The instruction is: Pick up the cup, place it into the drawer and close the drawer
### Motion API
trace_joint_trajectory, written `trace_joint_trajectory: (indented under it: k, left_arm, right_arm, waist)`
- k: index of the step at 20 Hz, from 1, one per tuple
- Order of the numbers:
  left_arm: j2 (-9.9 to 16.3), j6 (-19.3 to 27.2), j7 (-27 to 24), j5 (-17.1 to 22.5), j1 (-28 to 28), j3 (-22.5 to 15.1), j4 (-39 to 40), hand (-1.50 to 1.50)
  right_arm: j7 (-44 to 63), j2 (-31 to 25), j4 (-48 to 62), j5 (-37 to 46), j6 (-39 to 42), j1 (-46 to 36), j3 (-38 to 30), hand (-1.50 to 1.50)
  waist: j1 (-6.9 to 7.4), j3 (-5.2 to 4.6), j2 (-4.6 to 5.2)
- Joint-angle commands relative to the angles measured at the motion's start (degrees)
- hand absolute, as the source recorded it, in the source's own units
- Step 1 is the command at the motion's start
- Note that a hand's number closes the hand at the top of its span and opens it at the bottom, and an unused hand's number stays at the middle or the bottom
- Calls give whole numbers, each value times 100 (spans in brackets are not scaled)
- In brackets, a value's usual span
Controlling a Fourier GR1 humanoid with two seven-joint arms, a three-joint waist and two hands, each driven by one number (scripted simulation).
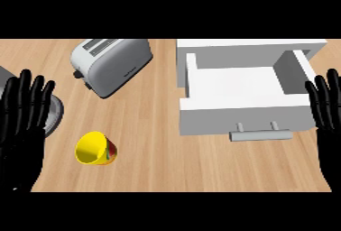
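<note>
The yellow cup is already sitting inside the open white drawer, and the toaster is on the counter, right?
Not quite. The head view shows the yellow cup standing upright on the wooden counter, left of the open white drawer, which has nothing in it. The toaster is on the counter, as you said.

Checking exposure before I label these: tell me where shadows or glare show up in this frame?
Head view: light is even, no glare on the wooden counter; the cup casts almost no shadow; the open drawer shows soft shading on its front; the toaster has a mild sheen; both black hands lose detail.
</note>
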Motion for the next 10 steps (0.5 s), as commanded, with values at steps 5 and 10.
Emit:
trace_joint_trajectory:
  k: [5, 10]
  left_arm:
    - [6, -533, -819, 199, 578, -189, 242, -150]
    - [-239, -616, 6, 1259, 891, -123, 3, -150]
  right_arm:
    - [25, 143, -116, -100, 253, 178, 178, -150]
    - [417, 390, 80, -517, 294, -48, 418, -150]
  waist:
    - [212, -40, 81]
    - [246, -41, 79]
